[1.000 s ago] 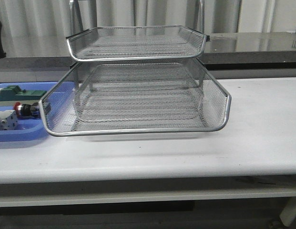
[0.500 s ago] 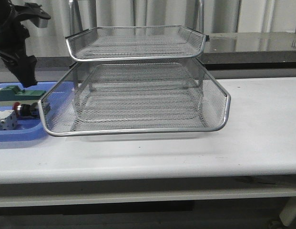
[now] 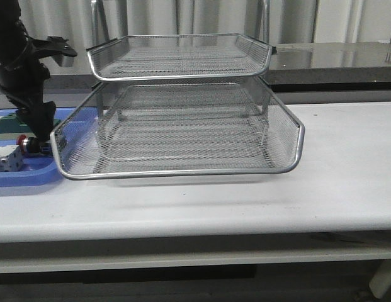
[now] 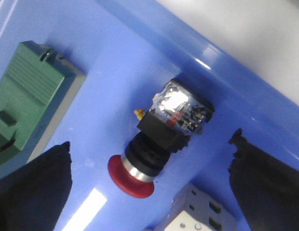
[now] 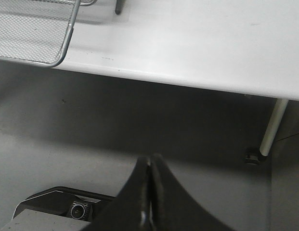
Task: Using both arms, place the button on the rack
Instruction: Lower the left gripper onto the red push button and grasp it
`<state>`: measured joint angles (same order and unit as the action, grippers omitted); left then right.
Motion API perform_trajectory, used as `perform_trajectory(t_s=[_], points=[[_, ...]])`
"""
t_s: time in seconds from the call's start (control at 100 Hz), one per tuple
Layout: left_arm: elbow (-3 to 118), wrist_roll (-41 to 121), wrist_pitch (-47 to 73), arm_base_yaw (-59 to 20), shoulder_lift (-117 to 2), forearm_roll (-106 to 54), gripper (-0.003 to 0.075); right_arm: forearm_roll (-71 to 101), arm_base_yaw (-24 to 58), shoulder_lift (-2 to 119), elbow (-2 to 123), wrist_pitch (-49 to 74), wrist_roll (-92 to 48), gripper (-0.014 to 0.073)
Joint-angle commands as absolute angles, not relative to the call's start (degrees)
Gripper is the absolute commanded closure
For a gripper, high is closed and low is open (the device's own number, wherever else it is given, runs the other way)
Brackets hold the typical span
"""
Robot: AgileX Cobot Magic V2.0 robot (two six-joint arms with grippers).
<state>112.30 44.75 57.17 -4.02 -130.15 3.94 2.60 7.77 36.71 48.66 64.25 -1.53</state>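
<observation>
Claw (image 4: pixel 149 192) wide open around button (image 4: pixel 161 139)

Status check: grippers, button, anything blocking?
Left gripper open, straddling the button in the blue tray. Right gripper shut, off the table. Green block beside the button, clear.

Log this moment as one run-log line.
left pincer: open, straddling button in blue tray | right pincer: shut, off table | rack: no button on it
</observation>
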Motion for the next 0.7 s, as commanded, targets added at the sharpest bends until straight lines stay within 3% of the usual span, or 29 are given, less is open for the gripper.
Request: perform_trajectory(t_s=[0.0,0.69], points=[[114.12,45.35,54.65,-4.35,-127.36,2.78,0.008,2.18,7.55,36.76,50.59,61.12,-1.6,0.0661],[114.12,46.97,51.51,-4.35,-132.06,3.54,0.008,2.18,7.55,36.76,50.59,61.12,-1.6,0.0661]])
